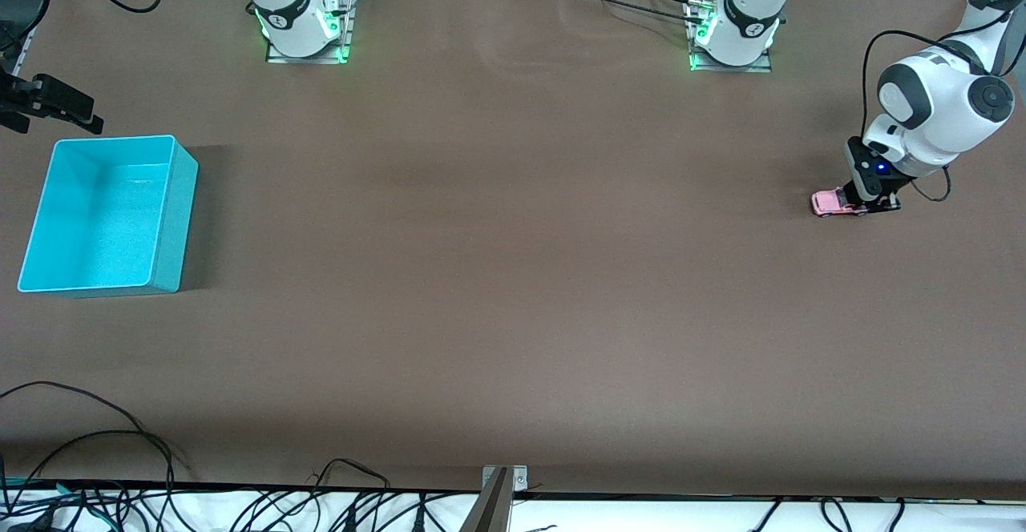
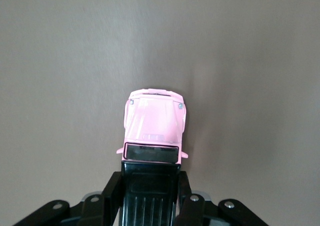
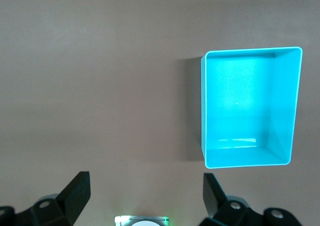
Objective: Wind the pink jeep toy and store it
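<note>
Currently the left gripper point(image 2: 150, 196) clamps the pink jeep toy point(image 2: 154, 128) by its rear, hood pointing away from it. The right gripper point(image 3: 145, 196) waits with fingers spread near the turquoise bin point(image 1: 172, 219), well apart from the toy.

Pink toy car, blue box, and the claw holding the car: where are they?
pink jeep toy point(image 2: 154, 123): left wrist view, hood.
turquoise bin point(image 1: 164, 223): front view, side wall.
left gripper point(image 1: 874, 205): front view, fingertips.

Robotics lab/test bench: two white Franka arms point(image 1: 292, 7) bolted to metal base plates point(image 1: 309, 53) w/ green status LEDs, big brown-covered table point(image 1: 513, 292), aluminium framing along the bases' edge, loose black cables point(image 1: 96, 452) hanging off the edge nearest front cam.
</note>
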Robot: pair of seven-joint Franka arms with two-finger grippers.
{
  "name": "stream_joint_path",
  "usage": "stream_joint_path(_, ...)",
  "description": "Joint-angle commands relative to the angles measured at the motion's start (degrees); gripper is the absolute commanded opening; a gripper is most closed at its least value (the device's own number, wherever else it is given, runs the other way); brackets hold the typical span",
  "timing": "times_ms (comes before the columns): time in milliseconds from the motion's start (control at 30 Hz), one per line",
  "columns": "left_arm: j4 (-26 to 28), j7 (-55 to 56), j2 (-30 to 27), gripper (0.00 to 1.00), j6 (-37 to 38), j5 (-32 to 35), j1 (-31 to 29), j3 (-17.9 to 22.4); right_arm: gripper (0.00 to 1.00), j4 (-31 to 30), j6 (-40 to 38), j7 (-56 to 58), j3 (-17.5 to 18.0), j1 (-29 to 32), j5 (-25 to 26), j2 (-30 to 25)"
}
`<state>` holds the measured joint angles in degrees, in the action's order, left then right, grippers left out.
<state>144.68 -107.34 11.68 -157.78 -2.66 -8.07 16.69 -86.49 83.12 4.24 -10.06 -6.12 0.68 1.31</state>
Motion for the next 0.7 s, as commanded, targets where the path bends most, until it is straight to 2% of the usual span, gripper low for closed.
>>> stream_joint_path(0,-0.2,-5.4,6.0,0.0,-0.6,-1.3,-0.2,2.5,1.0,1.6,-1.6,0.1,-0.1,0.1,-0.4,0.4)
stream_joint_path(500,-0.8,-5.1,6.2,0.0,-0.6,-1.8,0.1,2.8,1.0,1.7,-2.1,0.2,-0.1,0.1,-0.3,0.4)
stream_joint_path(533,-1.1,-5.0,6.1,0.06,-0.6,-1.9,0.2,2.8,1.0,1.7,-2.1,0.1,-0.1,0.1,-0.3,0.4)
stream_joint_path(567,-1.5,-4.9,6.0,0.19,-0.6,-1.8,0.2,2.8,1.0,1.7,-2.1,0.1,-0.1,0.1,-0.3,0.4)
stream_joint_path(633,-1.9,-4.9,5.9,0.47,-0.6,-1.9,0.2,2.8,1.0,1.7,-2.1,0.2,-0.1,0.1,-0.3,0.4)
stream_joint_path(667,-1.9,-5.0,5.8,0.65,-0.6,-1.9,0.2,2.7,1.0,1.7,-2.1,0.1,-0.1,0.1,-0.3,0.4)
